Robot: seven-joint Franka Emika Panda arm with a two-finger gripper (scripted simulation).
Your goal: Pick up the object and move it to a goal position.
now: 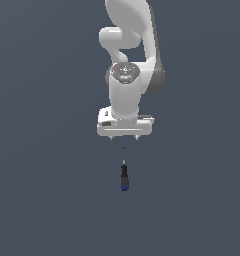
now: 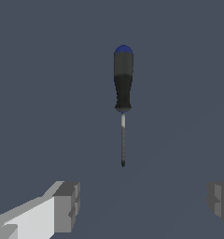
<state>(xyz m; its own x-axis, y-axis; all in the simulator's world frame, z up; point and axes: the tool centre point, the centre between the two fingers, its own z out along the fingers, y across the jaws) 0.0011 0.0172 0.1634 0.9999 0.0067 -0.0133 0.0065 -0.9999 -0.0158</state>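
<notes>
Here, the exterior view shows the white arm (image 1: 129,55) reaching down, with its hand (image 1: 124,138) above the grey desk (image 1: 42,200). The screwdriver (image 1: 124,172) lies flat on the desk, apart from the hand, shaft tip toward the hand and blue cap away from it.

In the wrist view, the screwdriver (image 2: 123,93) lies untouched ahead of the hand (image 2: 144,203). The two fingers (image 2: 67,205) stand wide apart, with nothing between them; the tool is far narrower than that gap.

surface: plain grey floor (image 1: 42,200) | on it: 1 screwdriver (image 1: 124,176)
</notes>
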